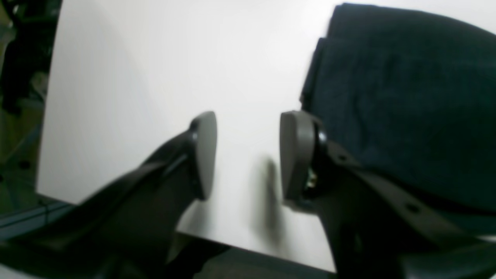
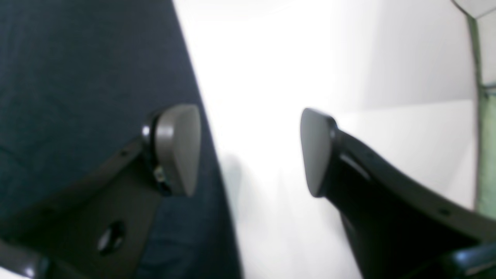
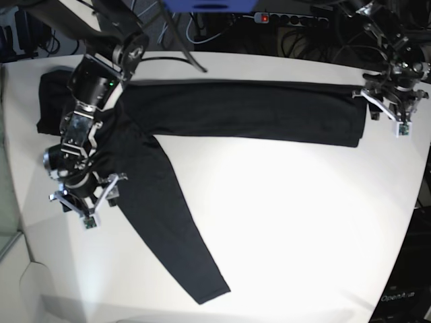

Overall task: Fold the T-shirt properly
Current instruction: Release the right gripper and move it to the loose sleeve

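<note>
T-shirt (image 3: 202,134): black, flat on white tabletop (image 3: 296,215). Right pincer (image 2: 250,151): wide, empty; shirt edge under one pad. Left pincer (image 1: 248,155): part open, empty; shirt end just beside one pad. Writing: none legible on garment.

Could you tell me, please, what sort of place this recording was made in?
Probably a robotics lab or workshop. A plain white worktable holds only the thin black long-sleeved T-shirt, and beyond its far edge lie tangled dark cables and a power strip with a lit red switch.
</note>
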Robot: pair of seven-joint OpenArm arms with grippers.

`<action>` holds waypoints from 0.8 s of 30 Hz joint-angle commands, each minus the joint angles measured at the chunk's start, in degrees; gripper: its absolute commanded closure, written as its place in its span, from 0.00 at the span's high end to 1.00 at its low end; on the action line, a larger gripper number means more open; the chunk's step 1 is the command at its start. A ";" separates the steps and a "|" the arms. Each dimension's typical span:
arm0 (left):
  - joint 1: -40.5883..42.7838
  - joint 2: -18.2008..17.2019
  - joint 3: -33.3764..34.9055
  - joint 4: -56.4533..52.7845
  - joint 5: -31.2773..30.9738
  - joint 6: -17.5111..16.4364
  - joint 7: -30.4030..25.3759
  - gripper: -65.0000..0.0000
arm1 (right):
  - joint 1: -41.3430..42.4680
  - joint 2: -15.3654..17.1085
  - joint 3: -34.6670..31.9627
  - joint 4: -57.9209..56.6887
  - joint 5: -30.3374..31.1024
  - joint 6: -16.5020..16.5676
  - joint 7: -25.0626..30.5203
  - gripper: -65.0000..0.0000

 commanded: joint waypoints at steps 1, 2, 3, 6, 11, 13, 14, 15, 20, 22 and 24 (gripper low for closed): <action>-0.58 -0.67 -0.03 0.71 -0.63 -0.06 -1.08 0.40 | 2.38 0.05 -0.12 0.45 0.53 -0.25 1.32 0.63; -0.58 -0.67 -0.03 0.71 -0.63 -0.06 -1.08 0.40 | 3.35 -0.21 -0.21 -1.13 0.53 -0.25 1.32 0.63; -0.58 -0.67 -0.03 0.71 -0.63 -0.06 -1.08 0.40 | 4.49 -0.21 -0.21 -3.06 0.53 -0.25 1.32 0.63; -0.58 -0.67 -0.03 0.71 -0.63 -0.06 -1.08 0.40 | 8.09 0.58 -0.21 -9.83 0.44 -0.25 1.32 0.63; -0.49 -0.67 -0.03 0.71 -0.63 -0.06 -1.08 0.40 | 12.84 3.48 -0.21 -19.33 0.79 -0.25 1.75 0.63; -0.67 -0.67 -0.03 0.71 -0.63 -0.06 -1.08 0.40 | 14.33 4.19 -0.12 -22.23 0.79 -0.25 1.84 0.63; -0.67 -0.67 -0.03 0.71 -0.63 -0.06 -1.08 0.40 | 15.04 4.63 -0.12 -23.46 0.79 -0.25 1.93 0.63; -0.75 -0.67 -0.03 0.71 -0.63 -0.06 -1.08 0.40 | 15.65 4.98 -0.03 -24.78 0.88 -0.25 2.28 0.63; -0.75 -0.67 -0.03 0.71 -0.63 -0.06 -1.08 0.40 | 16.53 5.86 0.15 -30.05 0.88 -0.25 7.03 0.63; -0.75 -0.67 -0.03 0.71 -0.63 -0.06 -1.08 0.40 | 16.71 6.21 0.15 -32.51 0.88 -0.25 7.56 0.63; -0.84 -0.67 -0.03 0.71 -0.63 -0.06 -1.08 0.40 | 16.88 6.21 0.23 -33.13 0.88 -0.25 7.56 0.63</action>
